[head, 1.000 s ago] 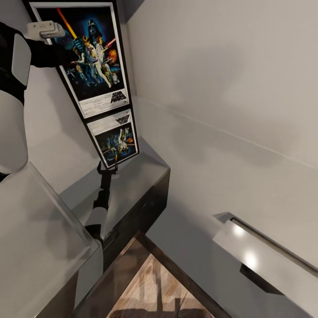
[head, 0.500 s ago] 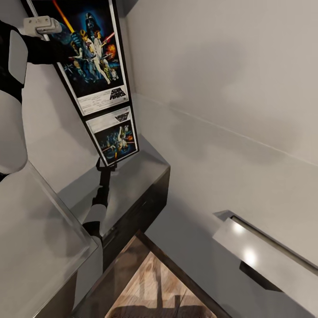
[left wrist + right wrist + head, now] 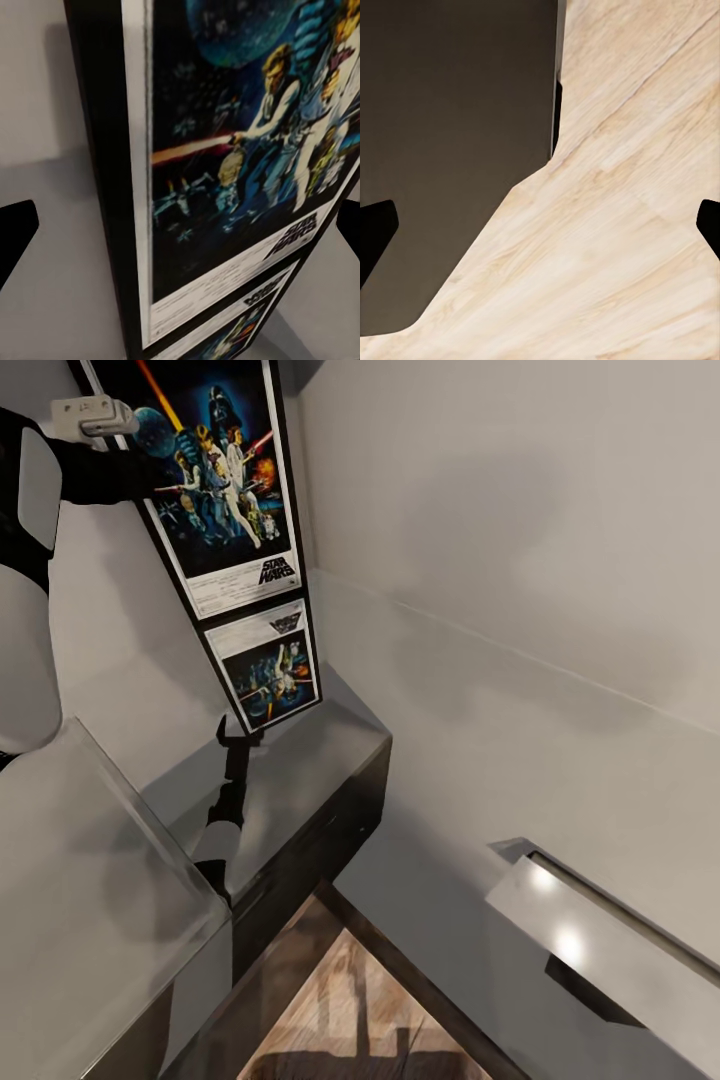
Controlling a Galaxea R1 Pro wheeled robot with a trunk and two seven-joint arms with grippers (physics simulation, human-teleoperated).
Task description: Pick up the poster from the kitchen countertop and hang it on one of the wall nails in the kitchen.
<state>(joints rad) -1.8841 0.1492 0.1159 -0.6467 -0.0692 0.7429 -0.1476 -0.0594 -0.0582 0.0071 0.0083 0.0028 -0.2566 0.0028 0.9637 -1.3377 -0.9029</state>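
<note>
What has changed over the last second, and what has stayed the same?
Very little. The whole head view slid slightly, so the camera moved. The left arm seems to have crept a touch upward beside the poster. Nothing was gripped or released. The left gripper stays open at the poster, which still stands on the countertop. The right gripper stays open above the floor.

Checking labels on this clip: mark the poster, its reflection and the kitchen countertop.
poster [image 3: 222, 480]: head view, on the artwork.
reflection [image 3: 270, 670]: head view, on the mirrored artwork.
kitchen countertop [image 3: 310, 760]: head view, on the bare grey top.

Pale wood floor [image 3: 607, 247], grey wall [image 3: 520, 510]
</note>
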